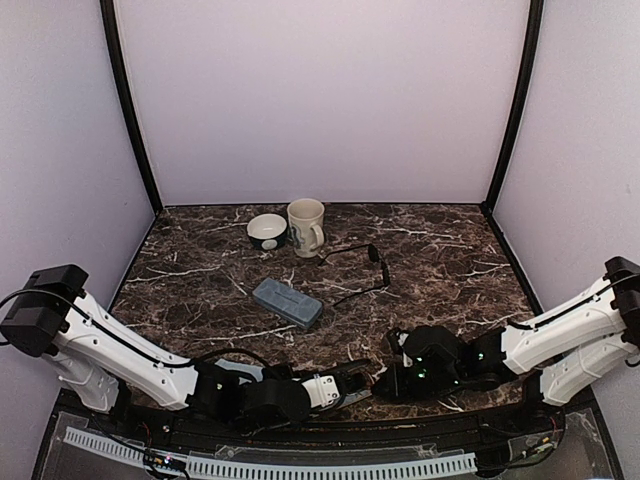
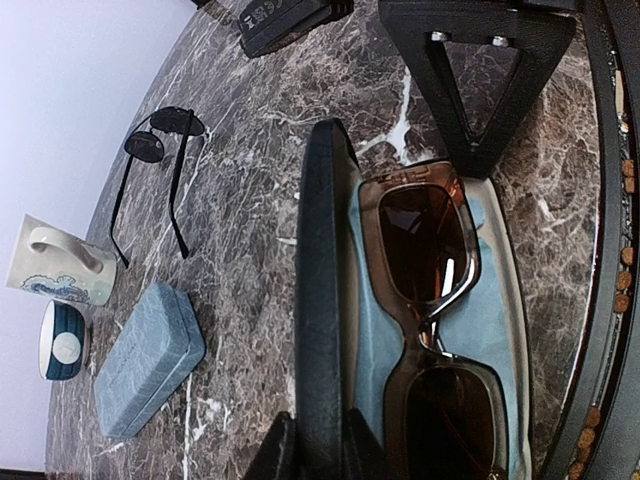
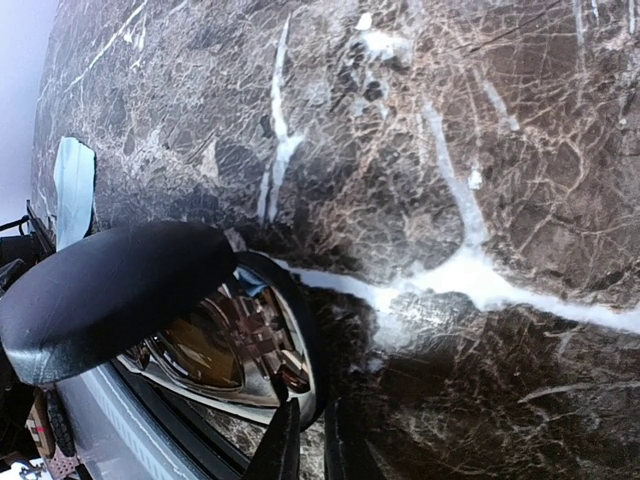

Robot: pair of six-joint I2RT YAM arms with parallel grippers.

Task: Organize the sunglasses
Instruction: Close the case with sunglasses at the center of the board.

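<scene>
Left gripper [image 2: 320, 447] clamps the raised lid of the open black case [image 2: 318, 250]. The right gripper [image 3: 312, 436] sits at its rim, fingers nearly together, grip unclear. Brown sunglasses [image 2: 425, 300] lie inside the case, and wire sunglasses [image 2: 178, 122] lie on the table [image 1: 200, 290], well apart.

On my top feed the dark marble table [image 1: 440, 260] fills the middle of the frame. A cream mug [image 1: 306, 226] stands just beside a small dark bowl [image 1: 267, 231] above centre, its handle turned right. A grey-blue hard case [image 1: 287, 302] lies shut at a slant below them. On the left wrist feed a black oval case [image 2: 318, 300] sits open at centre, lined with what looks like pale blue cloth [image 2: 485, 320].
</scene>
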